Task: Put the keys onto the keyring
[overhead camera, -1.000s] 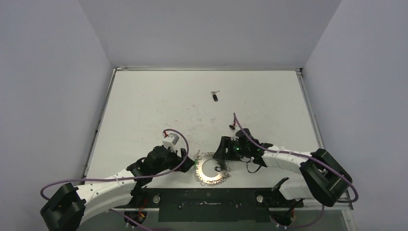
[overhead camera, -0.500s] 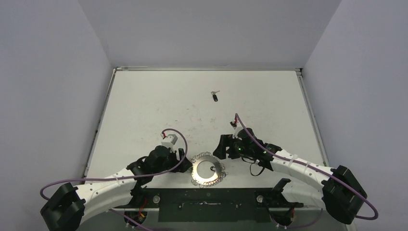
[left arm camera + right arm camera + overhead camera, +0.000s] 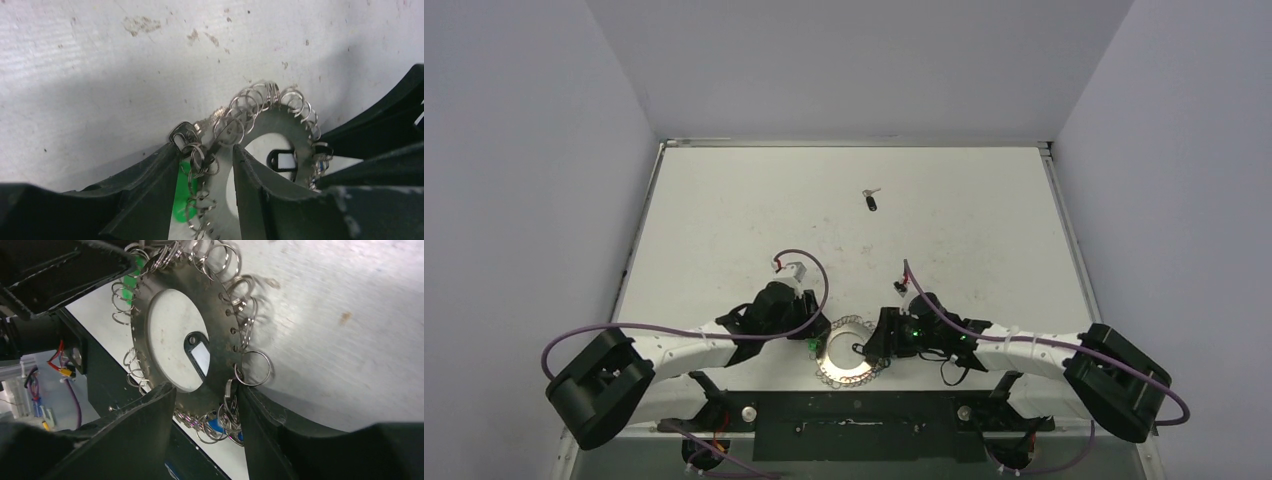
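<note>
The keyring (image 3: 222, 315) lies flat at the near edge of the table (image 3: 724, 220). It looks like a stiff, light metal disc with loose loops that will snag, so the plain band is the place to hold it. One key (image 3: 871, 201) lies well apart, far up the table. The left gripper (image 3: 205, 165) and right gripper (image 3: 205, 400) each stand half-closed astride that band, but whether they pinch it I cannot tell.

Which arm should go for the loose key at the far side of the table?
Right, probably: right gripper sits nearly in line with the key; left gripper is further off, straddling the keyring rim.
</note>
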Robot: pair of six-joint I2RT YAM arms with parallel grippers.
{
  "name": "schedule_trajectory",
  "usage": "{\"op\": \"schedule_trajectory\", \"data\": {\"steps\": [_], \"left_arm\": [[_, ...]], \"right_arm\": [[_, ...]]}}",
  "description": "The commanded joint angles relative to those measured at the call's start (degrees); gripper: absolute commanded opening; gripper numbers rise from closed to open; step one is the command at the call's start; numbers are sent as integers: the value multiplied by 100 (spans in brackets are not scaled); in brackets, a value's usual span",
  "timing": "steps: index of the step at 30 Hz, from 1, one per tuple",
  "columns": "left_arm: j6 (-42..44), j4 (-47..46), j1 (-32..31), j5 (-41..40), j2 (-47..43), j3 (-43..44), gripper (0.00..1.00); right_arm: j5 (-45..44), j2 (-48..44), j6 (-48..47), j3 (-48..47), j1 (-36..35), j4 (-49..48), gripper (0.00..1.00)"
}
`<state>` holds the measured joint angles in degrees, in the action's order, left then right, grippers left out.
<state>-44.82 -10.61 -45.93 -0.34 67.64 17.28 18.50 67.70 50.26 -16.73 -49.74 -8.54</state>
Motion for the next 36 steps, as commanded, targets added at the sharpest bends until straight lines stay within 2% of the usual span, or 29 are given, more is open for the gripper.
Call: {"op": "schedule_trajectory", "data": {"steps": [1,3,7,11,16,19,24,30,36], "left_arm": [[382,80,363,-50,502,317,42],[662,118,564,24,591,491,44],[929,388,639,34,290,732,60],[975,761,524,171,-279,727,64],[911,1228,209,242,-734,759,63],[817,1238,10,354,-824,735,62],[747,1224,-134,423,-807,724,61],[755,1275,-189,403,-865,699,60],[793,1287,-201,388,-950,658,60]], "right_arm": [[0,481,202,-302,-107,-766,54],[-171,452,-17,-459,-107,-406,60],[-632,-117,-493,-593,-98,621,70],[-777,-819,-692,-514,29,1417,68],[-367,-1006,-778,-327,43,1151,54],[-202,-651,-834,-360,38,822,45],[-68,38,-909,-593,2,473,35],[-198,131,-1062,-807,-27,623,0],[-740,-930,-1462,-1418,-27,2157,0]]}}
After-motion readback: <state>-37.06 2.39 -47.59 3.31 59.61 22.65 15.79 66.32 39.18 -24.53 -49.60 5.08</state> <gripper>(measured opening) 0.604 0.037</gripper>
